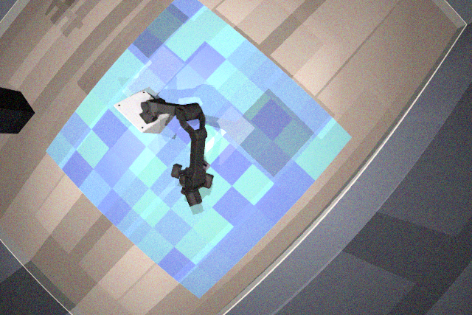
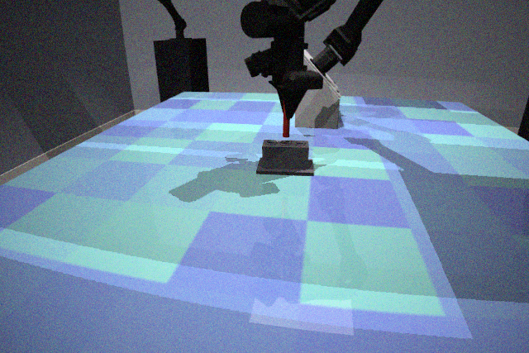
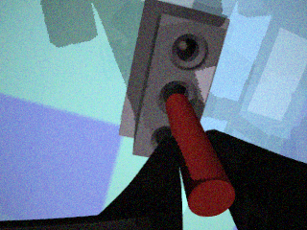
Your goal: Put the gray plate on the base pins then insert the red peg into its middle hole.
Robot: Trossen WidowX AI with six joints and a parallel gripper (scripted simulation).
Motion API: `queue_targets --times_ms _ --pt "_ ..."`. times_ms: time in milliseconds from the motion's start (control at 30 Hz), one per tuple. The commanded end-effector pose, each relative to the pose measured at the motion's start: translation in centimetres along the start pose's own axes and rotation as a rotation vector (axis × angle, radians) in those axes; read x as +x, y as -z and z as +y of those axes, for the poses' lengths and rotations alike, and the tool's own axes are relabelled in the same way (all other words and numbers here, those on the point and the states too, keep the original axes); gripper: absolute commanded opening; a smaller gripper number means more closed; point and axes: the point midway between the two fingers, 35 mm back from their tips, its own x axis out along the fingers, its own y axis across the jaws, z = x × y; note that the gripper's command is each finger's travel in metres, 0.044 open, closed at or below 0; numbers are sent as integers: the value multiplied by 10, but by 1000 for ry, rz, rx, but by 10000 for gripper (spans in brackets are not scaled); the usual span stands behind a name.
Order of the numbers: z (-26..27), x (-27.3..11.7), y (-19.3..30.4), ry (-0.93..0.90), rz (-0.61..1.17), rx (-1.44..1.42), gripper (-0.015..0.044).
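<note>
The gray plate (image 2: 278, 144) (image 3: 181, 69) lies flat on the base (image 2: 285, 169) (image 3: 127, 126), its three holes facing up. A rounded pin end shows in the far hole in the wrist view. The near hole is partly covered by a finger. My gripper (image 2: 287, 111) (image 3: 190, 142) is shut on the red peg (image 2: 285, 127) (image 3: 196, 149). The peg hangs about upright, its lower end a little above the plate in the exterior view. In the wrist view that end overlaps the edge of the middle hole. In the top view the arm hides plate and peg.
A pale slanted box (image 1: 131, 111) (image 2: 316, 112) with a white face stands behind the base in the exterior view, beside the arm's mount. A black pedestal (image 2: 183, 67) with another arm stands beyond the table. Arm shadows fall across the checkered top (image 1: 148, 168).
</note>
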Motion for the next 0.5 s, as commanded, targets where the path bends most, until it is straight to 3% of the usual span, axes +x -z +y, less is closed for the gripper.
queue_targets --times_ms 0,467 --pt "0 0 0 0 0 0 0" --pt "-3 0 -1 0 0 0 0"
